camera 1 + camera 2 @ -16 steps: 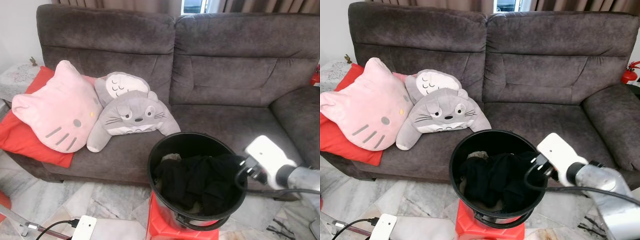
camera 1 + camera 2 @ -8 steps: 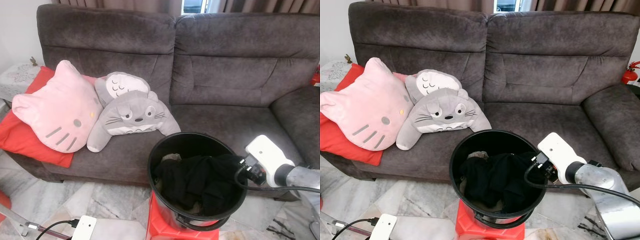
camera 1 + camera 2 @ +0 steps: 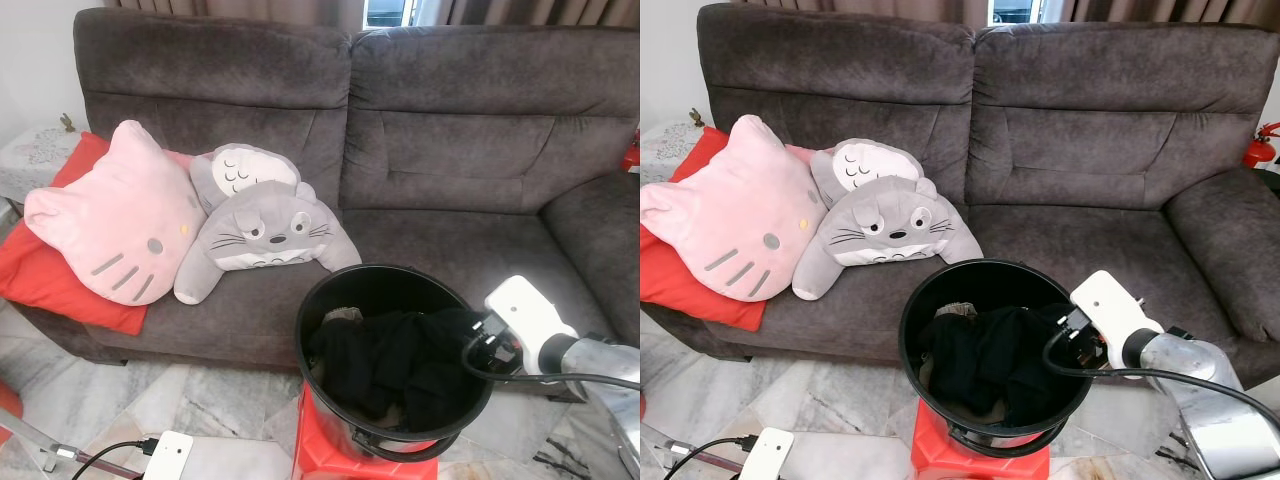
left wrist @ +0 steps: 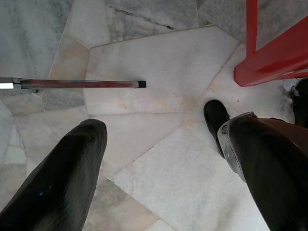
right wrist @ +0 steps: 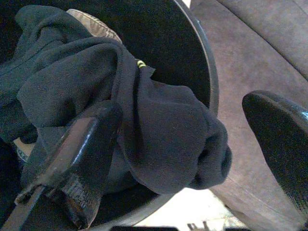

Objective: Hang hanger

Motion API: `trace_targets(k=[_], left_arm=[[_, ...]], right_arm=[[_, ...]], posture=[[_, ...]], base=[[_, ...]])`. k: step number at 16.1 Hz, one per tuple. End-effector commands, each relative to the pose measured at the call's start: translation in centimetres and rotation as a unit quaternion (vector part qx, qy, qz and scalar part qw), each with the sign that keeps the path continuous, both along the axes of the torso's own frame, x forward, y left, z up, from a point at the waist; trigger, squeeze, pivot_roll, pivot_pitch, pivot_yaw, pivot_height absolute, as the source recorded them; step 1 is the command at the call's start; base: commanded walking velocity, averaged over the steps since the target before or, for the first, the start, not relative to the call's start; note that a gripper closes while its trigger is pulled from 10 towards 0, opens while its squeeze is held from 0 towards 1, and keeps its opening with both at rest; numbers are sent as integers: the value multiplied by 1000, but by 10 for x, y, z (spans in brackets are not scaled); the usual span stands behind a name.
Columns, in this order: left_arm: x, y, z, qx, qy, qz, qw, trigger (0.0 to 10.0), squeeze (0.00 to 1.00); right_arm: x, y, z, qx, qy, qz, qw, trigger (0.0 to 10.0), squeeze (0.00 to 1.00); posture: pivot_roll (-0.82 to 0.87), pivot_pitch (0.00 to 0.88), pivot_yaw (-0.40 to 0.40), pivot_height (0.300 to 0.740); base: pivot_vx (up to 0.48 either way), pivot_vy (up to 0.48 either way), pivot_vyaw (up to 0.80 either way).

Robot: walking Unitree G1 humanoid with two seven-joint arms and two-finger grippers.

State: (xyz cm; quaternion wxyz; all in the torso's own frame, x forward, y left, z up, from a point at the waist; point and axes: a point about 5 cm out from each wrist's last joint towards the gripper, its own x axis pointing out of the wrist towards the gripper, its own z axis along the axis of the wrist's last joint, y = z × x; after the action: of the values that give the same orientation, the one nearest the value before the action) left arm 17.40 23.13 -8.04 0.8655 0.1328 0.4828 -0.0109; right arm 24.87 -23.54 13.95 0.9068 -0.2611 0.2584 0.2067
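- Right gripper [image 5: 192,144] reached over the right rim of a black bucket [image 3: 330,290], fingers spread, one finger [image 5: 82,144] touching the dark clothes [image 3: 400,365] heaped inside, the other outside the rim.
- Bucket stood on a red stool [image 3: 312,450] before a grey sofa [image 3: 450,130].
- Sofa seat carried a pink cat cushion [image 3: 115,215], a grey plush [image 3: 265,235] and a red cushion [image 3: 40,275].
- Left gripper [image 4: 163,159] hung spread above the marble floor [image 4: 159,62], near a metal rod [image 4: 77,84].
- Hanger: location could not be told.
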Motion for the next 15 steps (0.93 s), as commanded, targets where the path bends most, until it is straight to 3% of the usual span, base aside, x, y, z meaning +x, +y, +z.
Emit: trace_targets(k=[1, 8, 9, 10, 15], left_arm=[[-4, 3, -1, 6, 11, -5, 1000, 10000, 0], [-4, 2, -1, 5, 11, -4, 1000, 10000, 0], [-4, 2, -1, 5, 11, -4, 1000, 10000, 0], [-3, 3, -1, 5, 10, -4, 1000, 10000, 0], [-3, 3, -1, 6, 10, -4, 1000, 10000, 0]], right_arm=[[-1, 2, 0, -1, -1, 6, 1000, 10000, 1000], [6, -9, -19, 9, 7, -64, 998, 10000, 1000], [8, -12, -23, 12, 9, -81, 997, 10000, 620], [12, -12, -29, 29, 13, -92, 995, 10000, 0], [15, -5, -41, 49, 29, -86, 995, 10000, 0]], posture=[[-137, 0, -4, 740], [-129, 0, -8, 740], [-130, 0, -8, 740], [-126, 0, -8, 740], [-124, 0, -7, 740]], base=[[0, 0, 0], [0, 0, 0], [0, 0, 0], [0, 0, 0], [0, 0, 0]])
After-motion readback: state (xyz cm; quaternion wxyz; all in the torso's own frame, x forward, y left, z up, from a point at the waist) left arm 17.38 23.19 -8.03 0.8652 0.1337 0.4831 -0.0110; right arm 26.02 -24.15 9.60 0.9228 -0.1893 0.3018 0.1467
